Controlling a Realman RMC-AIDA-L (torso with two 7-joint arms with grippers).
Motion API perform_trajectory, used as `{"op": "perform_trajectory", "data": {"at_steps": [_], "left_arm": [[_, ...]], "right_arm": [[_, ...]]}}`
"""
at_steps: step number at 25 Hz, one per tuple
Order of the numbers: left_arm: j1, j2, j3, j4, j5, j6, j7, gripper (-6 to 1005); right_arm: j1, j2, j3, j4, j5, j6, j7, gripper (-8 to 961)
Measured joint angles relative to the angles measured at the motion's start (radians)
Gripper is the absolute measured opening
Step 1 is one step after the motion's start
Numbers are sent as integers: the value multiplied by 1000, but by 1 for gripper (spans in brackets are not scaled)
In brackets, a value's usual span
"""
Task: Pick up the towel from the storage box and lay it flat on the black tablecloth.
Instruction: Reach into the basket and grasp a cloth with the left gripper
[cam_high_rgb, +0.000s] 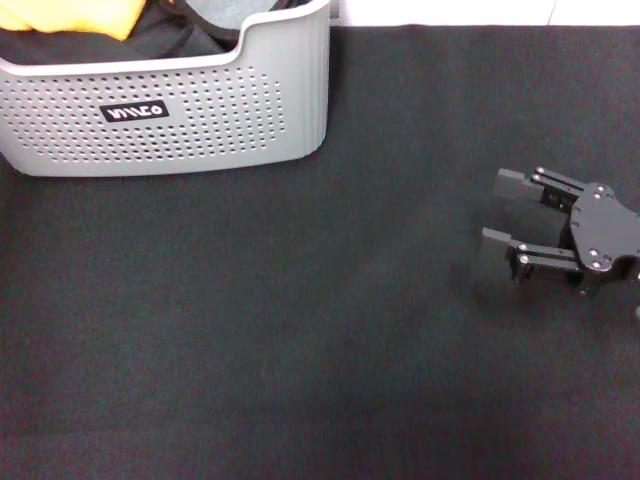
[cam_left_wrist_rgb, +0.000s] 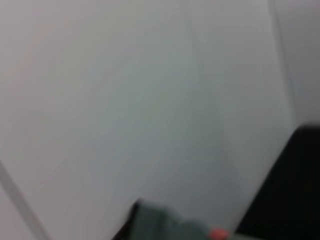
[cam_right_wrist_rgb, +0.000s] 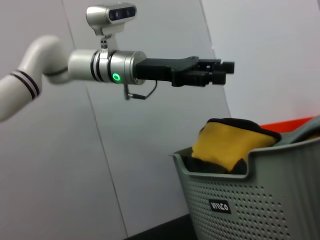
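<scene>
The black tablecloth (cam_high_rgb: 300, 330) covered nearly the whole worktop in the head view. At about eleven o'clock on it stood the storage box (cam_high_rgb: 170, 110), a light grey perforated basket with a small black label (cam_high_rgb: 136, 112) on its near wall. The towel (cam_high_rgb: 75, 15) lay bunched inside the box, yellow-orange face up, beside dark cloths (cam_high_rgb: 190, 40). The right end effector (cam_high_rgb: 508, 215) hovered low over the tablecloth at about three o'clock, well apart from the box, its fingers spread and holding nothing. In the right wrist view the left end effector (cam_right_wrist_rgb: 227, 72) hung in the air above the box and towel; whether its fingers were spread or pressed together could not be told.
</scene>
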Motion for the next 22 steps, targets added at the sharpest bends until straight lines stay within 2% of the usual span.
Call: {"op": "perform_trajectory", "data": {"at_steps": [4,9,12,22], "left_arm": [[-86,32,1,25,248,35,-93,677],[-147,34,3,-6,465,118,-112,676],[-151,27,16,-10,517,130,-117,676],[-151,34,35,-42,577,119,-136,677]], "right_arm": [[-7,1,0,10,5,11,-5,858],[-5,1,-6,11,6,37,-5,858],[1,1,-10,12,5,44,-5,857],[14,1,-11,12,0,59,-6,856]]}}
